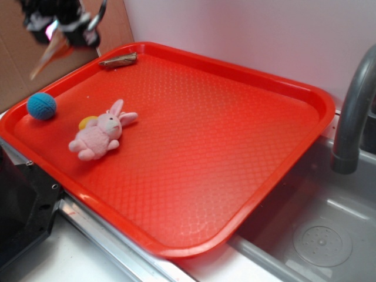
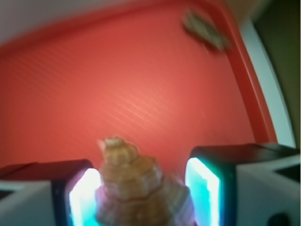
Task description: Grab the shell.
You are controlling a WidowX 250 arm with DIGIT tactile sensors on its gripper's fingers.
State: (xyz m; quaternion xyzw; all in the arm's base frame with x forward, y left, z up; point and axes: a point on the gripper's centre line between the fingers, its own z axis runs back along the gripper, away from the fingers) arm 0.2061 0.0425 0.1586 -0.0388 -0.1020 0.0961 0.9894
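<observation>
Red tray (image 1: 235, 153) fills most of the exterior view, textured floor, raised rim, sitting over the edge of a grey sink (image 1: 329, 235); grey faucet (image 1: 355, 111) stands at the right, just off the tray's right corner; pale wall behind; brown cardboard panel (image 1: 17, 64) at the far left.

Gripper (image 1: 61, 26) hangs at the top left, raised above the tray's far-left corner, black and motion-blurred; in the wrist view the gripper (image 2: 143, 197) shows two dark fingers with glowing teal pads (image 2: 202, 193); jaws partly closed with the shell between them, left pad against it, a narrow gap visible by the right pad.

Pink bunny (image 1: 100, 134) lies on the tray's left part, ears toward the middle; small yellow thing (image 1: 87, 122) peeks out just behind it, mostly hidden.

Blue crocheted ball (image 1: 41, 106) rests near the tray's left rim, apart from the bunny.

Brown flat piece (image 1: 119, 60) lies against the far rim; blurred in the wrist view at upper right (image 2: 204, 30).

Shell (image 2: 136, 188) is held in the jaws, off the tray, tan-and-cream spiral, whorled end pointing away from the wrist camera; in the exterior view the shell (image 1: 50, 51) juts down-left from the gripper, long tip lowest.
</observation>
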